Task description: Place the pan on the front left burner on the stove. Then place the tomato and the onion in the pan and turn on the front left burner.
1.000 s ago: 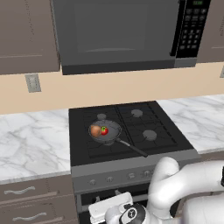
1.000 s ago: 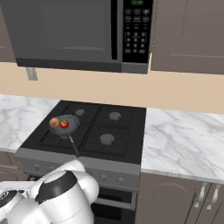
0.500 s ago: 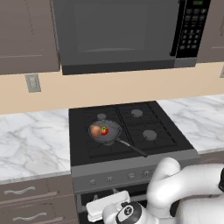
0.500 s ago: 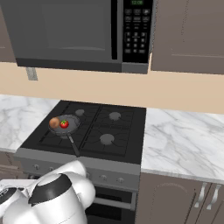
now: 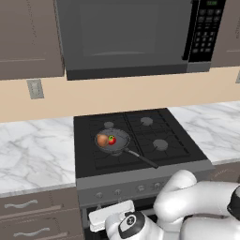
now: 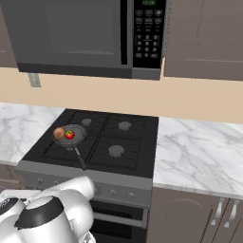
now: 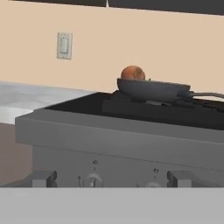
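On the front left burner point(image 5: 109, 125): pan point(image 5: 115, 141) holds tomato point(image 5: 111, 139), onion point(image 5: 102, 139); gripper point(image 7: 111, 178) wide open, empty | you turn the knob point(image 7: 92, 178) next

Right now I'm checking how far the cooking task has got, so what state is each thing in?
pan: sits on the front left burner, handle toward the front right.
tomato: in the pan, beside the onion.
onion: in the pan, at its left.
stove: no flame visible at any burner.
end effector: open, empty, low before the stove's knob panel.
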